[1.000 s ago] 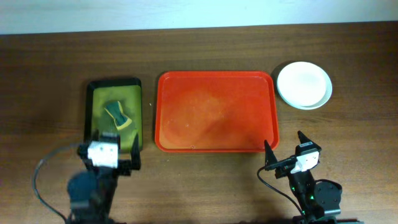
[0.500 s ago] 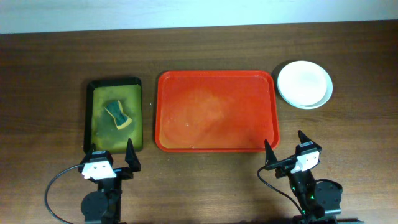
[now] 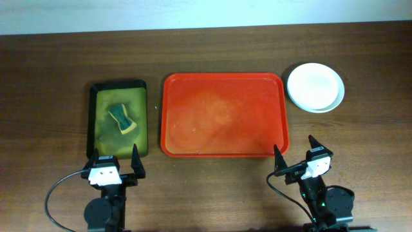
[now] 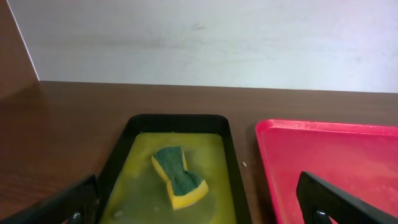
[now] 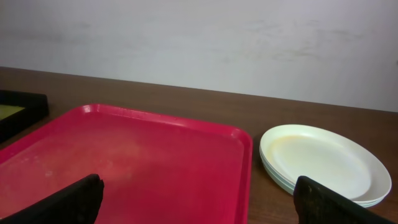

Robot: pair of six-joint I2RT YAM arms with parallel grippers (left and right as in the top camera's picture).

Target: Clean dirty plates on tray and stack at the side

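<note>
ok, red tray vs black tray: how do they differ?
Size: the red tray is clearly larger than the black tray. Colour: the red tray is red-orange throughout, while the black tray has a yellow-green inside. Contents: the red tray holds nothing, while the black tray holds a sponge. Both are rectangular with rounded corners and raised rims.

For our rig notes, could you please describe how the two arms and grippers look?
Both arms are black. The left gripper and right gripper each carry two pointed black fingers and a white block. A thin black cable loops beside each; small green lights show on the right arm.
</note>
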